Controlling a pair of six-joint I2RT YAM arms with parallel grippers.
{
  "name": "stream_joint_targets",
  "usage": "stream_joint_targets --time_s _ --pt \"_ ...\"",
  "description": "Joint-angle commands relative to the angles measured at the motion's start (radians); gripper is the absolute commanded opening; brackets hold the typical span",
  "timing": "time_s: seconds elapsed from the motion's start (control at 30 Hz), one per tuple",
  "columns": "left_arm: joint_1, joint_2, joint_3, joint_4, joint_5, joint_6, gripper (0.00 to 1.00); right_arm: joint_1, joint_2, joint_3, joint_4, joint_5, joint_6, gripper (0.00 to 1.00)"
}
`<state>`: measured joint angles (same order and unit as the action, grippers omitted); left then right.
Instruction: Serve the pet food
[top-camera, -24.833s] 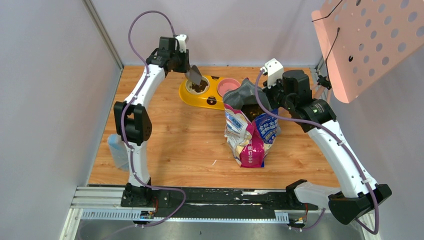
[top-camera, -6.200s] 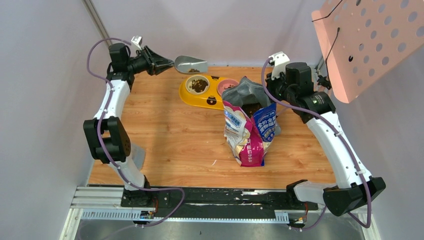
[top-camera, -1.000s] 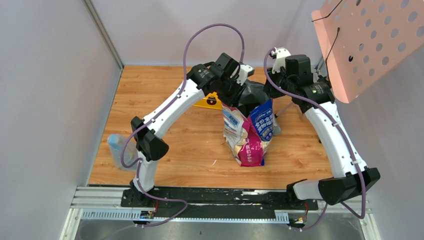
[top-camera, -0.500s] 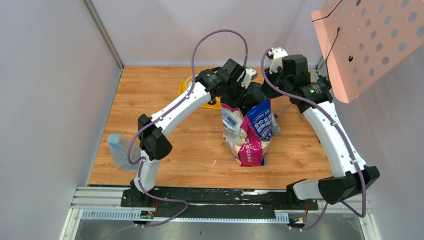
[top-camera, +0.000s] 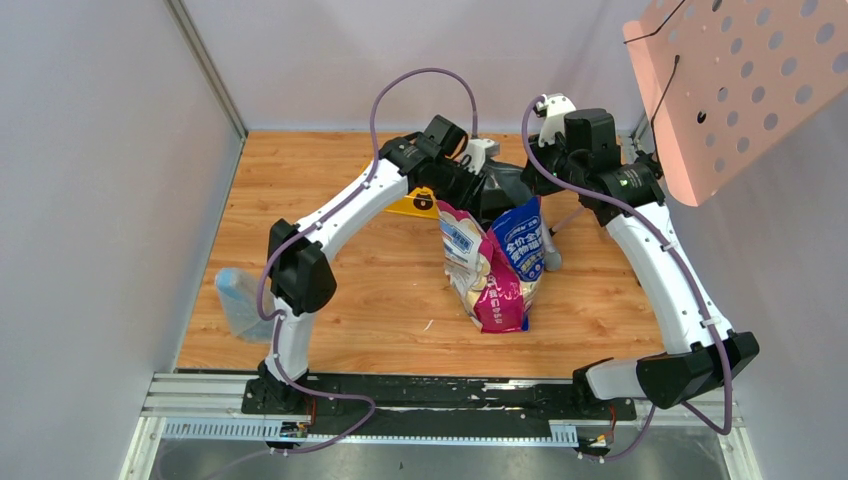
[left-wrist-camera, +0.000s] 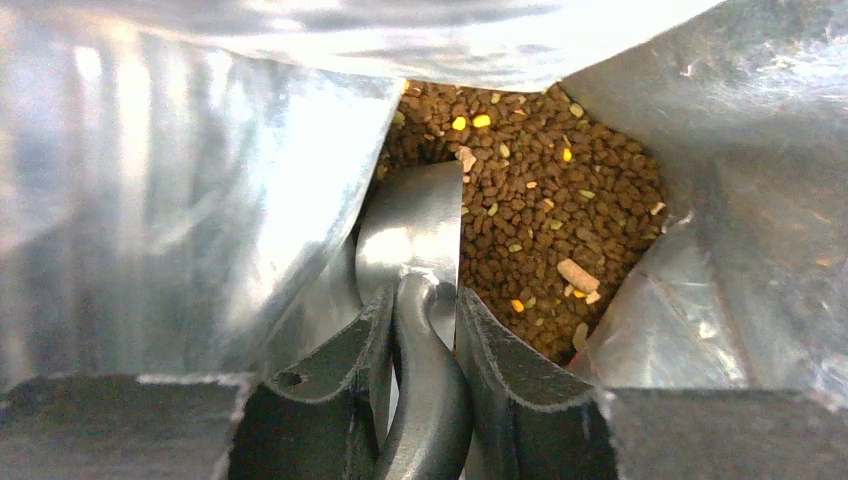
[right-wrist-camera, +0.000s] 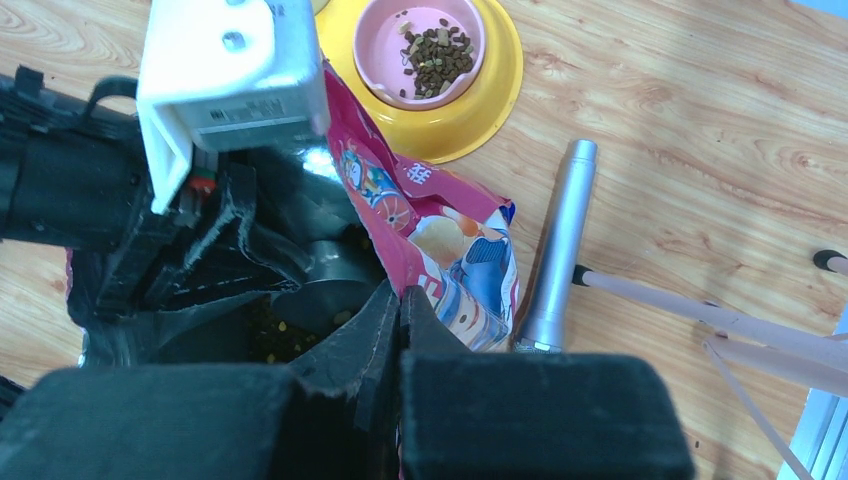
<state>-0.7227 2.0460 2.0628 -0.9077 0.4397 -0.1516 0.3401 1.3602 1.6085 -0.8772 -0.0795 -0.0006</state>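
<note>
Two dark, ridged left fingers (left-wrist-camera: 345, 365) are clenched on the rounded handle of a grey metal scoop (left-wrist-camera: 415, 225). Its smooth, curved bowl lies inside the bag (left-wrist-camera: 150, 200), close beside the crinkled silver foil lining, with its tip at the edge of the pet food (left-wrist-camera: 540, 220). The food is a loose heap of small brown pellets, flecked with a few yellow and pale ones, at the bottom of the bag. The right fingers (right-wrist-camera: 355, 335), black and pressed together, pinch the bag's glossy printed rim, and the mouth stands open.

Six seconds earlier the left arm held the scoop in the air by the feeder's left dish. That arm now reaches across the wooden surface (top-camera: 380, 290) into the bag. In the top view its forearm hides most of the yellow double feeder (right-wrist-camera: 500, 80), which was then fully visible. More pellets lie in the feeder's pink dish (right-wrist-camera: 380, 50).

A silver metal tube (right-wrist-camera: 555, 250) lies on the surface just beside the bag. A pale blue translucent object (top-camera: 235, 300) stands near the left edge. A pink perforated panel (top-camera: 740, 80) hangs at upper right.
</note>
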Motion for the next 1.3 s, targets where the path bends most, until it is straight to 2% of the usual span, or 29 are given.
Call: stream_joint_targets --time_s 0.0,0.17,0.53,0.7,0.93,1.1,1.27 --pt "0.076 0.002 0.054 -0.054 0.222 -0.04 0.0 0.002 -0.037 0.012 0.171 0.012 0.006 0.0" --pt "0.124 0.013 0.063 -0.036 0.396 -0.086 0.0 0.002 -0.042 0.001 0.175 0.022 0.007 0.0" --pt "0.16 -0.031 0.032 0.008 0.391 -0.137 0.0 0.002 -0.037 -0.005 0.176 0.027 -0.031 0.0" --pt "0.206 -0.07 0.019 0.055 0.464 -0.205 0.0 0.002 -0.047 -0.013 0.178 0.046 -0.042 0.0" --pt "0.259 -0.104 -0.006 0.111 0.473 -0.304 0.0 0.002 -0.058 -0.044 0.186 0.051 -0.05 0.0" --pt "0.269 -0.126 -0.001 0.114 0.457 -0.31 0.0 0.002 -0.057 -0.042 0.188 0.056 -0.056 0.0" --pt "0.285 -0.168 0.003 0.105 0.375 -0.316 0.0 0.002 -0.052 -0.035 0.188 0.058 -0.059 0.0"
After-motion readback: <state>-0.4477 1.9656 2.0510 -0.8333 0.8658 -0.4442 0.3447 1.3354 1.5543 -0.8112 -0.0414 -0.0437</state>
